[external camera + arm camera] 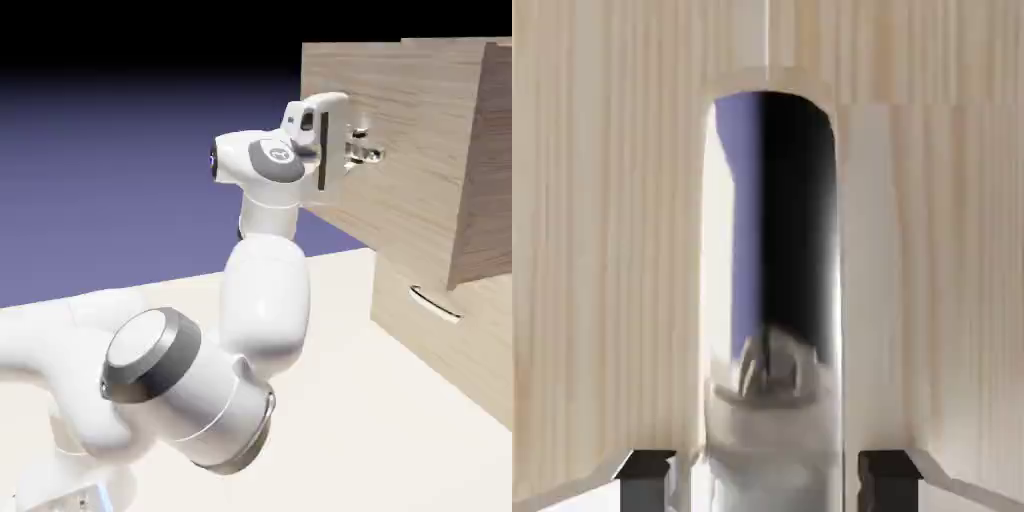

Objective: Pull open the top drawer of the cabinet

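Gripper astride handle; top drawer seemingly jutting from cabinet, inside hidden.

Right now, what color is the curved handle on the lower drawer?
Silvery and shiny, with a pale gleam; the curved handle shows best in the exterior view.

Silver bar handle between the fingertips, bare wood-grain front alongside.

Stretches out as a pale table, bearing the cabinet at the exterior view's right, the base at left.
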Motion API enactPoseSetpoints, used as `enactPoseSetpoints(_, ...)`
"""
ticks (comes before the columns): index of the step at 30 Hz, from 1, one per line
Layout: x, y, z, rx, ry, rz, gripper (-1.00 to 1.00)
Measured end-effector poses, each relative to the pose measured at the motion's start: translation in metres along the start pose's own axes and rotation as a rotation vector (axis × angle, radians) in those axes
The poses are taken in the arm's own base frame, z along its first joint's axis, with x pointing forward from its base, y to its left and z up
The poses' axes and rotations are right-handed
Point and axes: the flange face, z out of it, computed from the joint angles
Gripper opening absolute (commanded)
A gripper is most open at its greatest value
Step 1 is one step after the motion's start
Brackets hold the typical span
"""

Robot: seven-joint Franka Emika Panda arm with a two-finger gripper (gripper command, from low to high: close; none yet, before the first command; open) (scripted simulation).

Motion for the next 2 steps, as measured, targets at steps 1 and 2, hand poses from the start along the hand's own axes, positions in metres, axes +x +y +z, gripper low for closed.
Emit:
enactPoseSetpoints(1,0.0000,0.0000,0.0000,0.000,0.000,0.000,1.00)
enactPoseSetpoints(2,0.0000,0.0000,0.0000,0.000,0.000,0.000,1.00)
